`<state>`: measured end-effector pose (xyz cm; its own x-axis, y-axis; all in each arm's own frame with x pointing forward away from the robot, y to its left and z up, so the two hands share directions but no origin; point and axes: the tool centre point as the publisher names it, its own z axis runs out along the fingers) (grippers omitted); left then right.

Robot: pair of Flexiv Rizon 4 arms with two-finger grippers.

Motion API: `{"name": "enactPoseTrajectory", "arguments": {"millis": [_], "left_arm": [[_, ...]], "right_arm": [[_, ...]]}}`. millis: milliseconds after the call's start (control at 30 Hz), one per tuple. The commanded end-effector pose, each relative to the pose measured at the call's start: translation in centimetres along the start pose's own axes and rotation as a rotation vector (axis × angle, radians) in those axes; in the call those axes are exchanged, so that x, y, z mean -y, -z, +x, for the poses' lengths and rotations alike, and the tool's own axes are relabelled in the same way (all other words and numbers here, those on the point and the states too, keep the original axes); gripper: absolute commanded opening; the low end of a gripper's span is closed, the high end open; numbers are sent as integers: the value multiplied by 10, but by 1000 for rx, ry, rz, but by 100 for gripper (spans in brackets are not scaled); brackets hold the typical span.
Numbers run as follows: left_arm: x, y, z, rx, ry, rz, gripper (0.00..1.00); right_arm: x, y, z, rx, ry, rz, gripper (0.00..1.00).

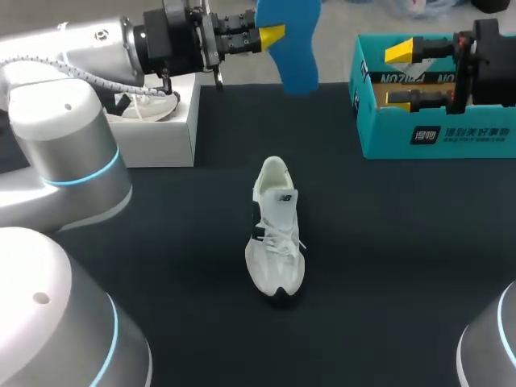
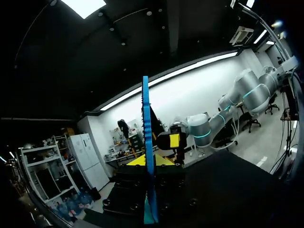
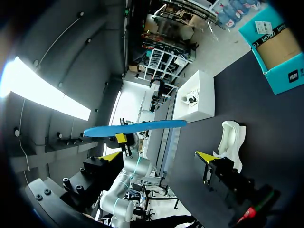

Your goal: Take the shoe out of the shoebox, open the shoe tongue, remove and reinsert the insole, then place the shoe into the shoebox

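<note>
The white shoe [image 1: 275, 234] is lying on its sole in the middle of the black counter [image 1: 403, 266], well apart from both boxes. Its long axis is running from the far edge to the near edge, with the heel facing the far edge and the dark-tipped toe pointing at the near one. A small dark logo [image 1: 285, 197] is showing on the tongue, too small to make out. The teal shoebox [image 1: 435, 137] is sitting open at the far right corner, carrying a dark label [image 1: 424, 135] and dark print along its front wall. A white box [image 1: 165, 133] at the far left is holding a second shoe [image 1: 145, 106]. The left arm [image 1: 64, 137] is reaching level along the far edge from the left. The left gripper [image 1: 271, 36] is pointing right and pinching the blue insole [image 1: 294, 44] by one side, so that it is hanging in the air about midway along that edge, its broad face showing in the head view and only its thin edge in both wrist views. The right arm [image 1: 492, 56] is coming in level from the right, and the right gripper [image 1: 403, 74] is hovering over the shoebox, pointing left, its fingers spread and gripping nothing.
</note>
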<state>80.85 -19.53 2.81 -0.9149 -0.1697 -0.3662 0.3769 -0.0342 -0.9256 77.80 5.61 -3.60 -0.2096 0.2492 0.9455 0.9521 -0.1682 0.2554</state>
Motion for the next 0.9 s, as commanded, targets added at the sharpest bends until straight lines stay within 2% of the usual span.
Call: {"name": "enactPoseTrajectory", "arguments": {"millis": [33,100,133,200,333,400,433,900], "left_arm": [[4,0,-3,-45,527,-178,0],[4,0,-3,-45,527,-178,0],[2,-1,-4,-63,601,-150,0],[0,-4,-4,-70,797,-117,0],[-8,-5,3,-118,1210,-184,0],[-12,-4,8,-149,1500,-179,0],[-13,-3,10,-112,1562,-130,0],[-13,-3,10,-112,1562,-130,0]], "right_arm": [[0,-2,0,3,-1,-1,100],[0,-2,0,3,-1,-1,100],[0,-2,0,3,-1,-1,100],[0,-2,0,3,-1,-1,100],[0,-2,0,3,-1,-1,100],[0,-2,0,3,-1,-1,100],[0,-2,0,3,-1,-1,100],[0,-2,0,3,-1,-1,100]]}}
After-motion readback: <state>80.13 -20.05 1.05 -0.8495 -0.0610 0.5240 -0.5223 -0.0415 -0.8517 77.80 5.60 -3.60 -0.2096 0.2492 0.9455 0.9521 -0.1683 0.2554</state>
